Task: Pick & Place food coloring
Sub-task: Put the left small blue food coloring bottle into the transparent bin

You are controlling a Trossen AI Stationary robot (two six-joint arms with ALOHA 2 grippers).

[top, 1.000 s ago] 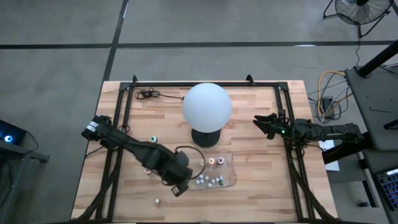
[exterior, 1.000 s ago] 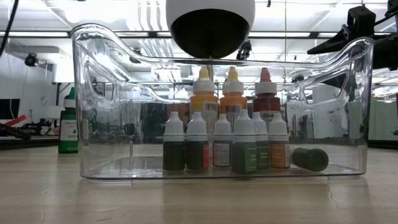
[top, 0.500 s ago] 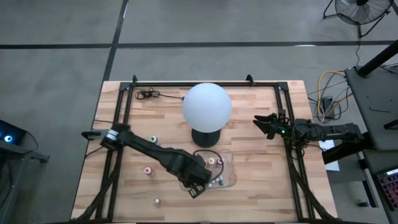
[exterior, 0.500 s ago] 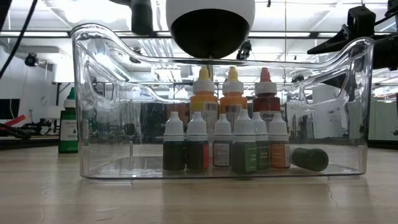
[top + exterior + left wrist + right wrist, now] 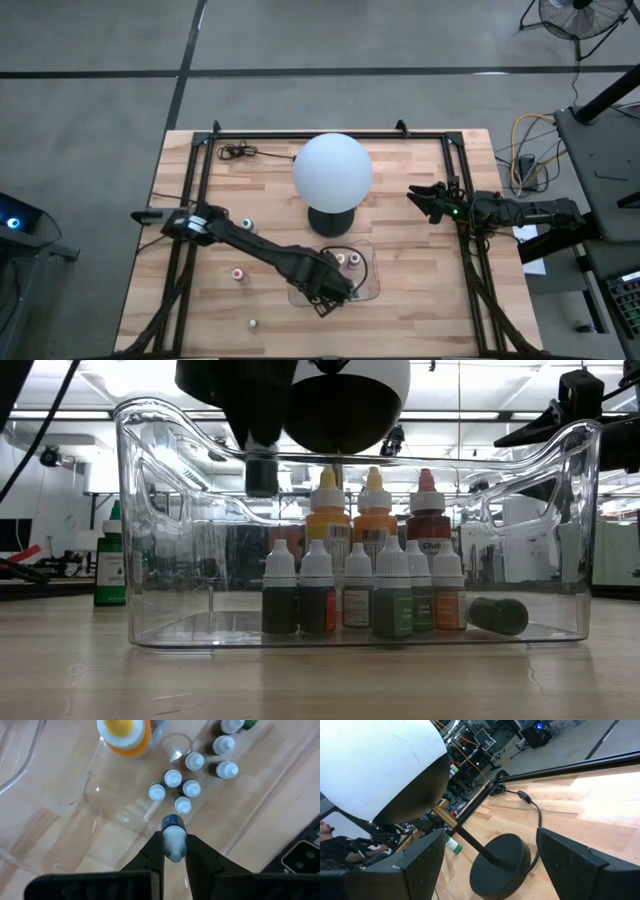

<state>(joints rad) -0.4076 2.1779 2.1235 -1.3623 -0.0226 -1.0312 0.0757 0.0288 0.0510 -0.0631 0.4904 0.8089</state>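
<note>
Left tool carrying one small bottle over the clear tray, ready to set it down.

High view: the left tool (image 5: 335,290) hangs over the tray (image 5: 372,290); the right tool (image 5: 418,198) waits spread apart beside the globe lamp (image 5: 333,168), and stray bottles (image 5: 237,272) sit on the worktop (image 5: 420,320). Low view: bottles crowd the tray's middle, so lower into the free side. Left wrist view: the fingers (image 5: 200,857) clench a blue-banded food coloring bottle (image 5: 174,839) just above the clustered bottles (image 5: 172,778); descend straight and release only when it stands.

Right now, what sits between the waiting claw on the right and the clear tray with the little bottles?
In the high view, only bare wood lies between the right gripper and the tray.
</note>
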